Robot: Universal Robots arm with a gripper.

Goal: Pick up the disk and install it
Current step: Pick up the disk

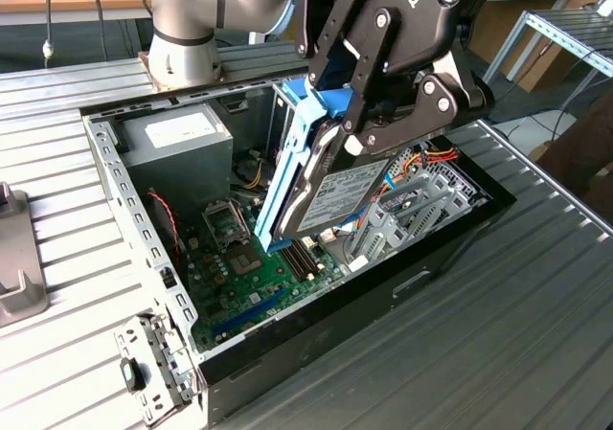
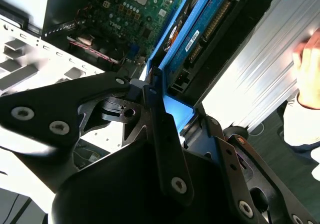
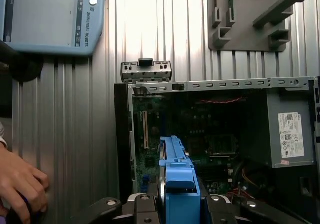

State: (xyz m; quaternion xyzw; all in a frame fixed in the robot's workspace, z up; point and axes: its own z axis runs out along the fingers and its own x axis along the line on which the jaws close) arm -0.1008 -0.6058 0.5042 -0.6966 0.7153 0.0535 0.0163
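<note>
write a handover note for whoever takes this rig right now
Gripper: jaws shut on the disk, gripping it at its light-blue carrier.
Disk: lifted, tilted on edge over the open computer case, above the motherboard and beside the metal drive cage.
Done: pickup.
Left: install; the disk is not yet seated.
Note: a person's hand rests on the table beside the case.

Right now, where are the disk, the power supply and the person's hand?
disk (image 1: 335, 198): exterior view, on its grey metal face.
power supply (image 1: 177, 135): exterior view, on its grey top face.
hand (image 3: 20, 184): first wrist view, on the middle of the hand.
</note>
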